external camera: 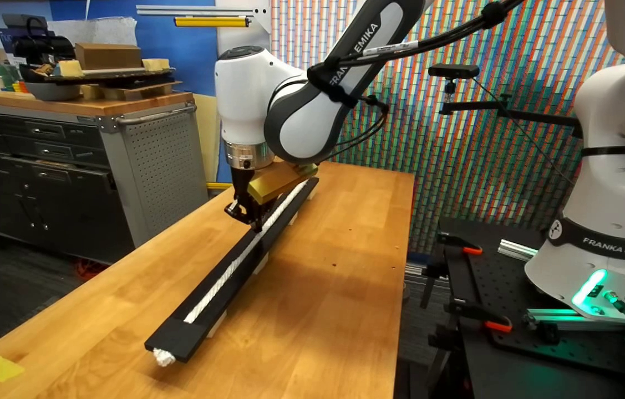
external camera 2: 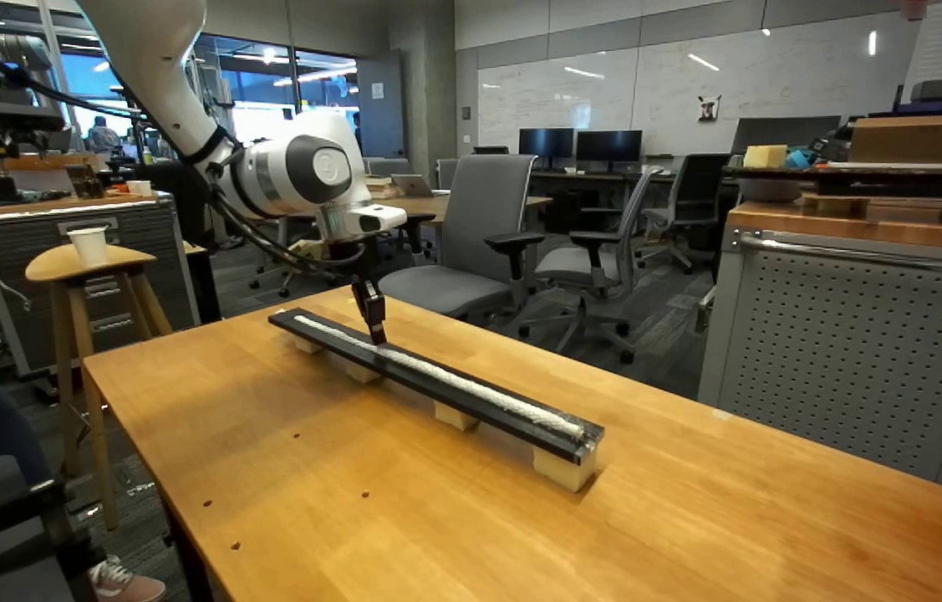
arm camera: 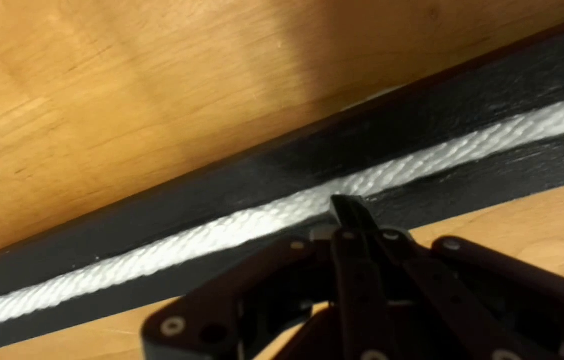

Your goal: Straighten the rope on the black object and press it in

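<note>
In an exterior view, see the gripper (external camera: 257, 227), closed at the jaws, down at the white rope (external camera: 223, 280) laid straight along the black bar (external camera: 242, 270). In an exterior view, find the same bar raised on pale blocks (external camera 2: 455, 415) over the wooden table (external camera 2: 471, 510), with the rope running nearly end to end. In the wrist view, spot the fingertips (arm camera: 343, 207) together at one edge of the rope.

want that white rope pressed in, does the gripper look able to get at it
Probably yes: the gripper is shut, its tips right at the rope, which lies exposed there along the black bar, nothing visible in the way.
</note>
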Controlling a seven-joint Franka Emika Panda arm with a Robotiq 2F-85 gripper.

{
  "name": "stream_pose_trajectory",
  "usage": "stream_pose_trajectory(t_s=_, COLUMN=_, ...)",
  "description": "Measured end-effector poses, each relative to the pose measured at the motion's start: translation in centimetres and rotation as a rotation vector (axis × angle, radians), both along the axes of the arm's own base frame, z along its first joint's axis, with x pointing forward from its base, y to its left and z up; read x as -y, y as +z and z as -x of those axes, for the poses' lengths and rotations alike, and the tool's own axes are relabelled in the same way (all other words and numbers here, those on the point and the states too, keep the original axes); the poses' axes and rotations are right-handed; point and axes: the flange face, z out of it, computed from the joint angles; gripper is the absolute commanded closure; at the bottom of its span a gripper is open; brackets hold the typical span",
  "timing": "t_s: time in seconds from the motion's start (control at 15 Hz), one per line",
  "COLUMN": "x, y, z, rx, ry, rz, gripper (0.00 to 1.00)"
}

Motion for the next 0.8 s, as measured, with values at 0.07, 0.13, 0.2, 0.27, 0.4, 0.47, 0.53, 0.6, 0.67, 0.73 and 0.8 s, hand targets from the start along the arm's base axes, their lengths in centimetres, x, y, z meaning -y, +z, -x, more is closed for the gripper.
stream_pose_trajectory(t_s=0.07, x=0.5, y=0.2, z=-0.1, rx=0.007, ry=-0.007, rz=0.000, gripper=1.00)
stream_pose_trajectory(t_s=0.13, x=0.9, y=0.5, z=-0.3, rx=0.013, ry=-0.013, rz=-0.001, gripper=1.00)
stream_pose_trajectory(t_s=0.2, x=1.2, y=0.6, z=-0.4, rx=0.017, ry=-0.018, rz=-0.002, gripper=1.00)
stream_pose_trajectory(t_s=0.27, x=1.5, y=0.6, z=-0.4, rx=0.020, ry=-0.022, rz=-0.003, gripper=1.00)
stream_pose_trajectory(t_s=0.4, x=1.9, y=0.6, z=-0.5, rx=0.019, ry=-0.028, rz=-0.003, gripper=1.00)
stream_pose_trajectory(t_s=0.47, x=2.0, y=0.5, z=-0.5, rx=0.017, ry=-0.029, rz=-0.003, gripper=1.00)
stream_pose_trajectory(t_s=0.53, x=2.0, y=0.4, z=-0.4, rx=0.015, ry=-0.029, rz=-0.002, gripper=1.00)
stream_pose_trajectory(t_s=0.6, x=2.0, y=0.2, z=-0.4, rx=0.013, ry=-0.029, rz=-0.001, gripper=1.00)
stream_pose_trajectory(t_s=0.67, x=2.0, y=0.1, z=-0.3, rx=0.010, ry=-0.029, rz=-0.001, gripper=1.00)
stream_pose_trajectory(t_s=0.73, x=2.0, y=0.0, z=-0.2, rx=0.007, ry=-0.029, rz=-0.001, gripper=1.00)
stream_pose_trajectory(t_s=0.8, x=2.0, y=-0.2, z=-0.1, rx=0.004, ry=-0.029, rz=0.000, gripper=1.00)
